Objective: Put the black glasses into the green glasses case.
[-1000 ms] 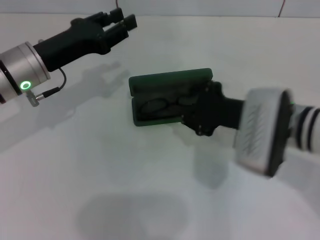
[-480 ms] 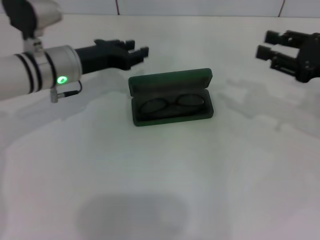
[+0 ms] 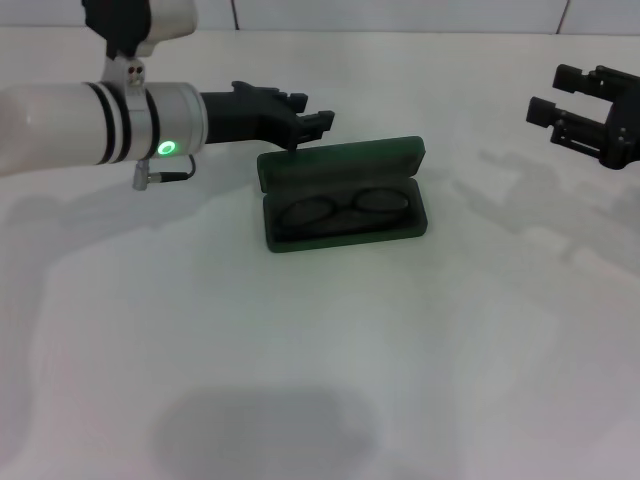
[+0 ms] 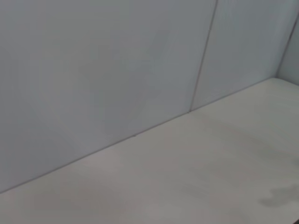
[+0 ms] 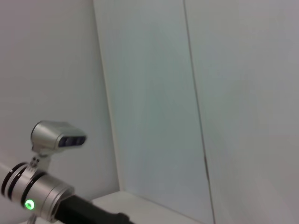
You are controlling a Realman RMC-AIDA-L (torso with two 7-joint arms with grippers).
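a white table (image 3: 300, 380) meets a pale panelled wall (image 4: 117, 60) behind it.

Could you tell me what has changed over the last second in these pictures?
The right gripper pulled away from the green glasses case to the table's far right, empty and open. The left gripper moved in toward the case's raised lid. The case stayed open in the same spot, with the black glasses lying inside.

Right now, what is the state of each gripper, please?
Left gripper: open, holding nothing, beside the green glasses case lid.
Right gripper: open, empty, far from the case.
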